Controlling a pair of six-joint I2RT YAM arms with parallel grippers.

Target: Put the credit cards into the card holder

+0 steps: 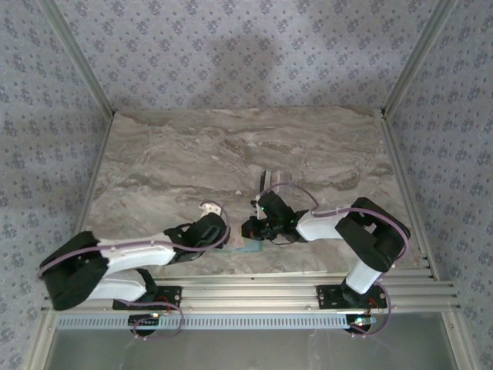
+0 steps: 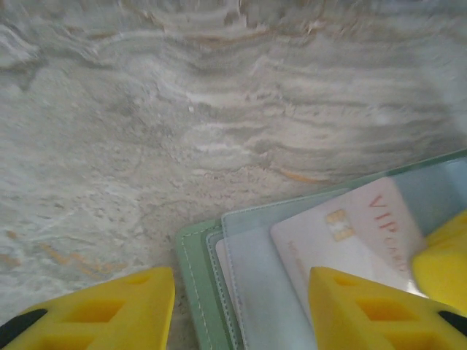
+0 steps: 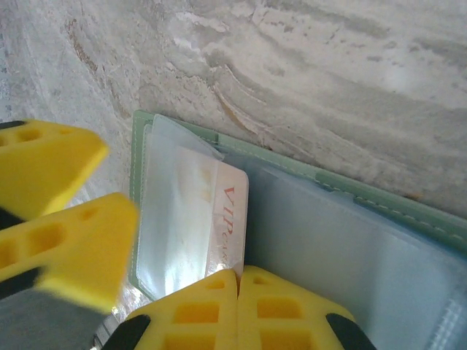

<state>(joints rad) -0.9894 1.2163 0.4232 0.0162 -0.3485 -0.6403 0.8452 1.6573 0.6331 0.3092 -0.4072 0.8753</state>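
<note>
The sage-green card holder (image 2: 193,271) lies open and flat near the table's front edge (image 1: 248,247), with clear sleeves inside. A pale credit card (image 2: 357,235) printed "VIP" sits partly under one clear sleeve (image 3: 232,211). My right gripper (image 3: 238,275) is shut, its fingertips pinching that card's near edge. My left gripper (image 2: 241,313) is open and straddles the holder's corner: one finger over bare table, the other over the sleeve. Both grippers meet over the holder in the top view, left (image 1: 223,231) and right (image 1: 250,228).
A small stack of striped cards (image 1: 266,179) lies on the marble table (image 1: 177,154) just beyond the right arm's wrist. The left gripper's yellow fingers (image 3: 51,164) crowd the left of the right wrist view. Metal rails run along the near edge (image 1: 254,293).
</note>
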